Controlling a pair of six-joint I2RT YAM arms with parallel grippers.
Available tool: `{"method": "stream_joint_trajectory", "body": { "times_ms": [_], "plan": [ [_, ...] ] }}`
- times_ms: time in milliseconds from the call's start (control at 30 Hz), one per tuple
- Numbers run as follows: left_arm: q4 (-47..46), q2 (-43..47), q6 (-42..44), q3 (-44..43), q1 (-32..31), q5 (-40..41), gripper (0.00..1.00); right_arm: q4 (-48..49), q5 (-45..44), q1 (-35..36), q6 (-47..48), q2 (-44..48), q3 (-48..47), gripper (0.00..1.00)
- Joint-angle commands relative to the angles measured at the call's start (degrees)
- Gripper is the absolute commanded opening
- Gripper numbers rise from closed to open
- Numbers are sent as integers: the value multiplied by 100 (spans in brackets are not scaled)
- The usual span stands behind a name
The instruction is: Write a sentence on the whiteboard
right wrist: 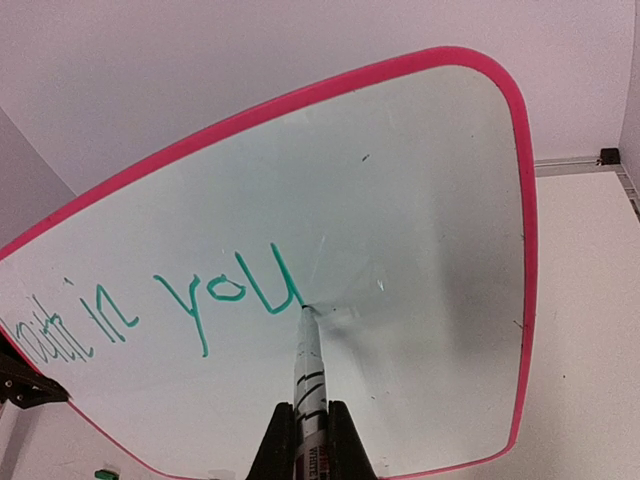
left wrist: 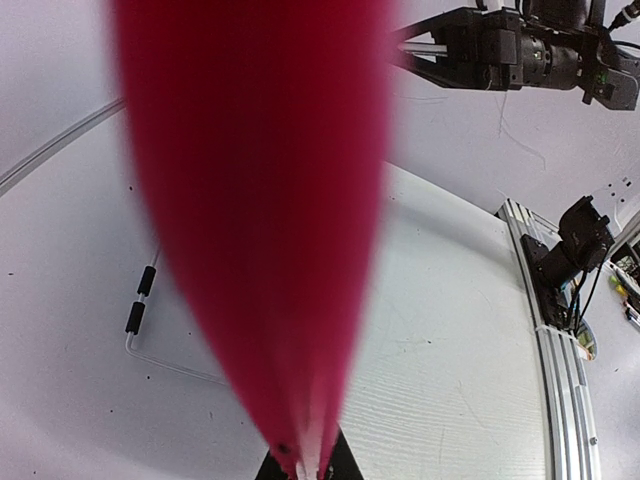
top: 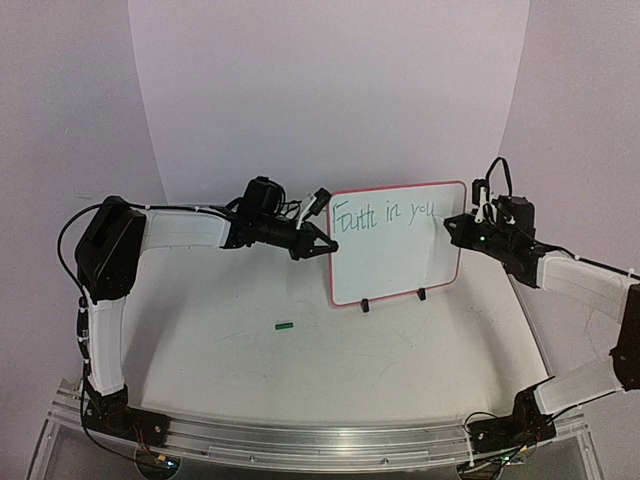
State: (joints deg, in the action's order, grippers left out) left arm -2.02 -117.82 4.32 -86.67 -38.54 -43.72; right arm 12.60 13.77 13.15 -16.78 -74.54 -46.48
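The whiteboard [top: 395, 250] stands upright on two small black feet at mid table, white with a red-pink rim. Green lettering [top: 385, 215] on it reads "Faith in you"; it shows as "aith in you" in the right wrist view [right wrist: 215, 300]. My left gripper [top: 318, 238] is shut on the board's left rim, which fills the left wrist view as a red blur [left wrist: 260, 200]. My right gripper [right wrist: 308, 440] is shut on a white marker [right wrist: 308, 380]. The marker tip touches the board at the end of the "u". The right gripper also shows in the top view [top: 470, 228] at the board's right edge.
A small green marker cap [top: 285, 325] lies on the white table in front of the board's left side. A curved white backdrop [top: 330, 90] rises behind. An aluminium rail [top: 320, 440] runs along the near edge with both arm bases.
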Motion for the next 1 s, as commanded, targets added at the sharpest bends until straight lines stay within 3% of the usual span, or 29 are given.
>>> {"method": "stream_joint_trajectory", "body": {
  "times_ms": [0,267,967],
  "plan": [
    [1300,-321,129,98,-232,-22,0,102,-272,-31,15,210,-84,0],
    [1301,-312,130,98,-233,-13,0,6,-281,-35,79,567,-223,0],
    [1300,-338,131,98,-233,-15,0,111,-104,-37,199,-99,-642,0]
  ]
}}
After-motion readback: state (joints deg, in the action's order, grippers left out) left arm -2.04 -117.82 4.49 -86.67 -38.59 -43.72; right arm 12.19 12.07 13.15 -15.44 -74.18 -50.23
